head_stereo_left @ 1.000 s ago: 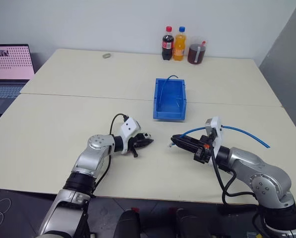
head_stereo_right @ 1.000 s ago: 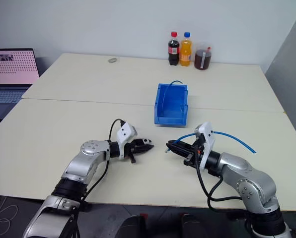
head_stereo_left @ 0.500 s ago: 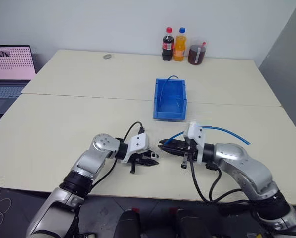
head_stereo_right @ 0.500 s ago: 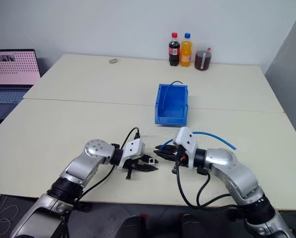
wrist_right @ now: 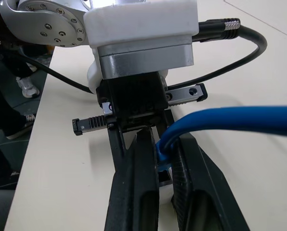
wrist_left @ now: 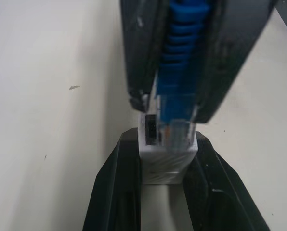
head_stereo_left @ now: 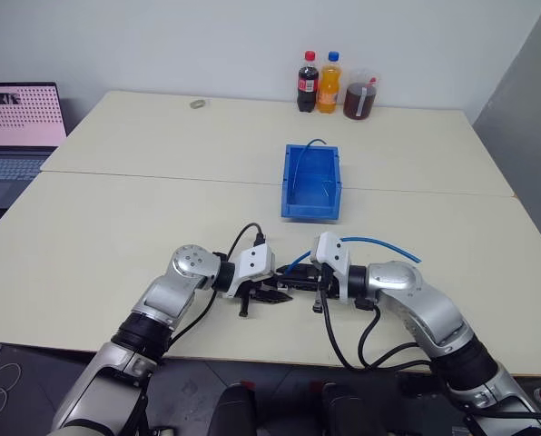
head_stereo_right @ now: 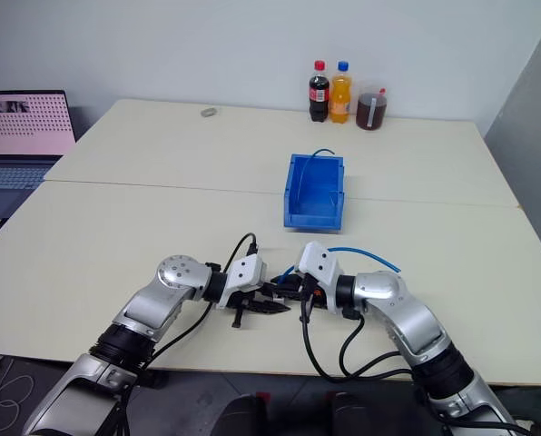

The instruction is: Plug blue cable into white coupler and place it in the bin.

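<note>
Blue cable (wrist_left: 175, 82) plug meets pincer-held white coupler (wrist_left: 166, 156)

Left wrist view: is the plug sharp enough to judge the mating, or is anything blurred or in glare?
Left wrist view: the plug and coupler are soft, so how deep the plug sits is unclear; no glare. Right wrist view: the cable near the right end effector is sharper, the floor behind blurred. Left eye view: even light with faint shadows on the table.

Cable plug (wrist_left: 175, 126) now at coupler (wrist_left: 165, 161).
</note>
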Controlling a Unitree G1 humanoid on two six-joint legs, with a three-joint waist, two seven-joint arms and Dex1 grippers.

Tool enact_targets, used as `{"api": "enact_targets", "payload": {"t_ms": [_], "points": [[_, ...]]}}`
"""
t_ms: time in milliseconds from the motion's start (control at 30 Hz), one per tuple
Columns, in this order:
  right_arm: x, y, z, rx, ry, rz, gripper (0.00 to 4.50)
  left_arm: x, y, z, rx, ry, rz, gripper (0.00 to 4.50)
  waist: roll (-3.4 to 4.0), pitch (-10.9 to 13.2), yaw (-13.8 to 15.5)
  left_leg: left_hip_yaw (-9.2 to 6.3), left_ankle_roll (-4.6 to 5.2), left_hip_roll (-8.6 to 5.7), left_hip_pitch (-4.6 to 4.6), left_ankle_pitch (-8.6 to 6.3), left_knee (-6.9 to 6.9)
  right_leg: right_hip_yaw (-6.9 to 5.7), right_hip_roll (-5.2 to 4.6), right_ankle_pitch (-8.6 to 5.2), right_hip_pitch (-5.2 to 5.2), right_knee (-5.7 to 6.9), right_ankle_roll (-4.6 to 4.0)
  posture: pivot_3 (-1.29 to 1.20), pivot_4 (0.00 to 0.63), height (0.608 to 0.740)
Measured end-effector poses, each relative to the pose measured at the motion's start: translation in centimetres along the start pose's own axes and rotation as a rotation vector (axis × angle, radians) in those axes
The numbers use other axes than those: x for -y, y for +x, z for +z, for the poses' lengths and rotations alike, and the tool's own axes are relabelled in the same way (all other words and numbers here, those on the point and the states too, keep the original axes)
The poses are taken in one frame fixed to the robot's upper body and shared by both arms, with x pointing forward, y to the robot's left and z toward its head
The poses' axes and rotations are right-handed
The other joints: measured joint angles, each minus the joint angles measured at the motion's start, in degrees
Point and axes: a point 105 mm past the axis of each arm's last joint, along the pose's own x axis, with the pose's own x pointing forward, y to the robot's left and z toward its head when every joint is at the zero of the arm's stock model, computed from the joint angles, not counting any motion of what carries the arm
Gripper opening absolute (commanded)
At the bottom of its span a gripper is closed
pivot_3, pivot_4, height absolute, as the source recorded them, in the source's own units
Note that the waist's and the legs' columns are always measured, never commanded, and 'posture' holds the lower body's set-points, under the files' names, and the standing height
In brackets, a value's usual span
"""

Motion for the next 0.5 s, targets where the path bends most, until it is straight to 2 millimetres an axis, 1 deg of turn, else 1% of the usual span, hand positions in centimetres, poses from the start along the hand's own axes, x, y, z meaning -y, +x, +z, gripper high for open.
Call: {"api": "enact_targets", "payload": {"t_ms": [500], "points": [[0.20, -0.39, -0.43, -0.021, 0.002, 0.013, 0.09, 0.06, 0.03, -0.23, -0.009, -0.001, 0.001, 0.81, 0.01, 0.0, -0.1, -0.01, 0.00, 0.01, 0.41, 0.00, -0.01, -0.01, 0.00, -0.01, 0.45, -0.03, 0.00, 0.00, 0.150, 0.740]]}}
